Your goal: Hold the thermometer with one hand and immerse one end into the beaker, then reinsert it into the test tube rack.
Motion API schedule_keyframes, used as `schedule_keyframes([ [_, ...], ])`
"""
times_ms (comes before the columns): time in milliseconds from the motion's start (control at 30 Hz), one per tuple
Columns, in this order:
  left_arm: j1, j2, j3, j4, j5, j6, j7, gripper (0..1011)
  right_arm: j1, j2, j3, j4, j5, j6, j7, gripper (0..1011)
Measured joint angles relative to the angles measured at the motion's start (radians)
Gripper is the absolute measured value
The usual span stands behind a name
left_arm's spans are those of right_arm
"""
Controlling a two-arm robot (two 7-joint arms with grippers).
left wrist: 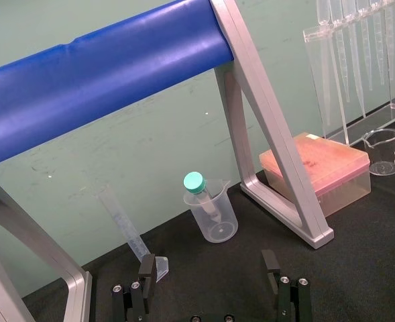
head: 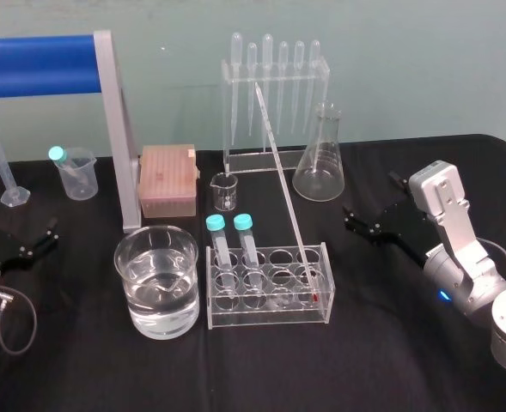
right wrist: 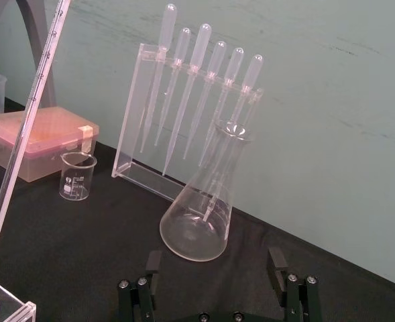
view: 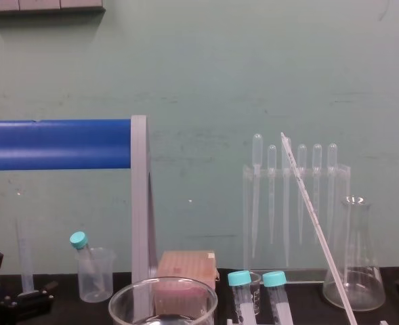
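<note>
Black cloth covers the table (head: 364,360). Near its middle stands the clear test tube rack (head: 268,287), with the water-filled beaker (head: 157,279) just beside it on the left. The left gripper (left wrist: 208,263) and right gripper (right wrist: 214,260) sit low toward opposite table edges, fingers spread, grasping nothing. The thermometer (head: 283,184) stands in the rack's right end, its top leaning back and left.

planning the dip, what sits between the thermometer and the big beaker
Two teal-capped tubes in the test tube rack, standing between the thermometer and the beaker, as the head view shows.
</note>
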Motion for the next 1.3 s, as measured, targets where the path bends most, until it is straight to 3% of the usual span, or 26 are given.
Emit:
schedule_keyframes([
  [1300,0.000,0.000,0.000,0.000,0.000,0.000,0.000,1008,0.000,0.000,0.000,0.000,0.000,0.000,0.000,1004],
])
